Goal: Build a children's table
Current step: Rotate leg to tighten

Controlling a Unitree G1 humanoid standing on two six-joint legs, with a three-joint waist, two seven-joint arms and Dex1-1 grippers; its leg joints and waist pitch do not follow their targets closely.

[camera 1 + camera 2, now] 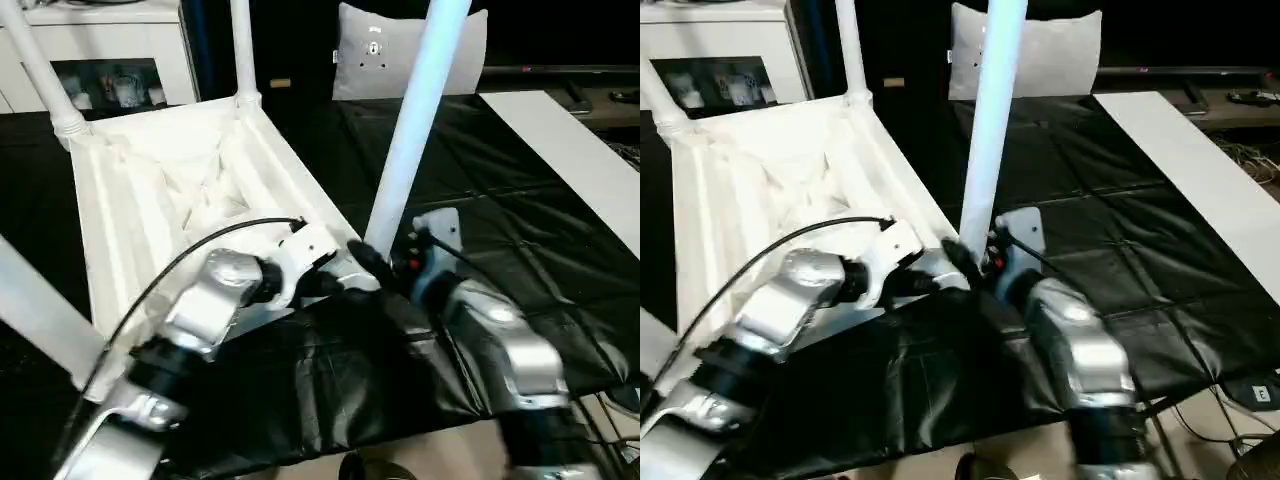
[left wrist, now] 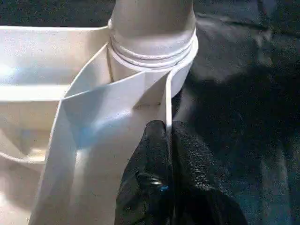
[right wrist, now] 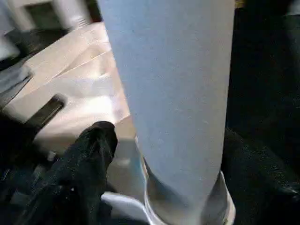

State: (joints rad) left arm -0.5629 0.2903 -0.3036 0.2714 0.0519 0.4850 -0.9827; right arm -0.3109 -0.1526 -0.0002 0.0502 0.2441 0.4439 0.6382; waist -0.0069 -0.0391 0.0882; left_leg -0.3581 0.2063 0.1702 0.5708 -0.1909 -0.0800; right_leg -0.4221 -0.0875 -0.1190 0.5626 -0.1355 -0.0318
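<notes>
The children's table top lies upside down on the black cloth, ribbed underside up. White legs stand in its far-left, far-right and near-left corner sockets. A fourth leg rises from the near-right socket. My left gripper is shut on the thin rim wall just beside that socket. My right gripper is open around the base of the fourth leg, with one finger standing a little off the tube.
A white-grey cushion leans at the back. A flat white board lies along the right side of the black cloth. A white cabinet stands at the back left. The surface's front edge runs just below my forearms.
</notes>
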